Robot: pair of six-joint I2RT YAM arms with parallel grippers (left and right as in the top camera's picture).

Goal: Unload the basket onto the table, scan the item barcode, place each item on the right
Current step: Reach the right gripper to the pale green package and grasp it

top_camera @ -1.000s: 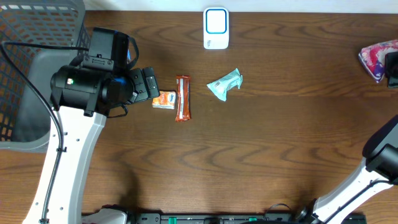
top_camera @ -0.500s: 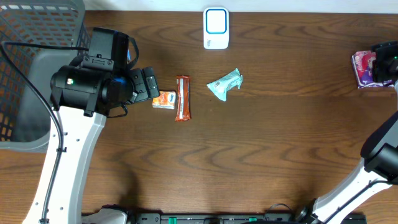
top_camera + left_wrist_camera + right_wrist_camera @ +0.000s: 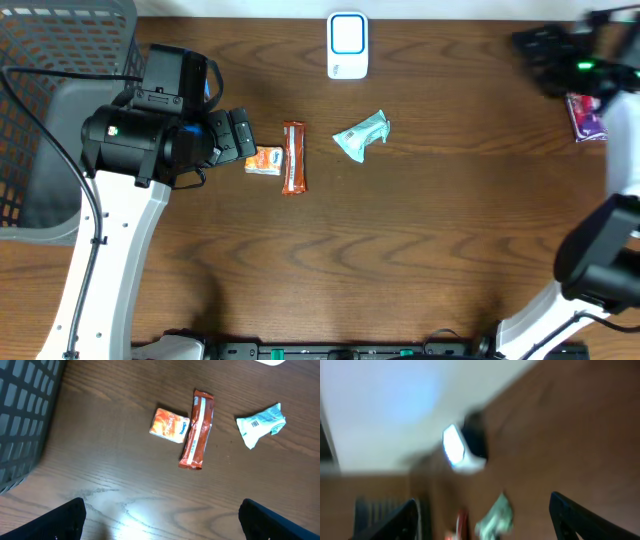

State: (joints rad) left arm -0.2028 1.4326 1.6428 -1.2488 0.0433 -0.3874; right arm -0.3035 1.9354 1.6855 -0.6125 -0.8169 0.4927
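Though smeared with blur in the wrist view, plainly spread wide with nothing between: the right fingers (image 3: 395, 520), dark shapes at the two lower corners. From above, up at the far right of the bench (image 3: 430, 250), dark and blurred, near the pink and purple packet (image 3: 588, 116). Lying flat by the right edge, that packet, gripped by nothing.

Spread wide too, and empty: the left fingers (image 3: 67, 517), hovering over bare wood on the left side of the bench. Just ahead of them, a small orange packet (image 3: 264, 160), right up against a long red-brown bar (image 3: 293, 157) on its right; touching or a hair apart, cannot tell. Further right, apart from the bar, a crumpled pale teal packet (image 3: 362, 135), its barcode (image 3: 259, 422) facing up in the left wrist view.

At the far edge, about mid-bench, a white scanner (image 3: 347, 45) with a blue-rimmed face, lying clear of every packet; nearest to it, the teal one. Caught also in the right wrist view, only as a bright blurred shape. On the left end of the bench, a grey mesh basket (image 3: 60, 70), partly hidden under the left arm.
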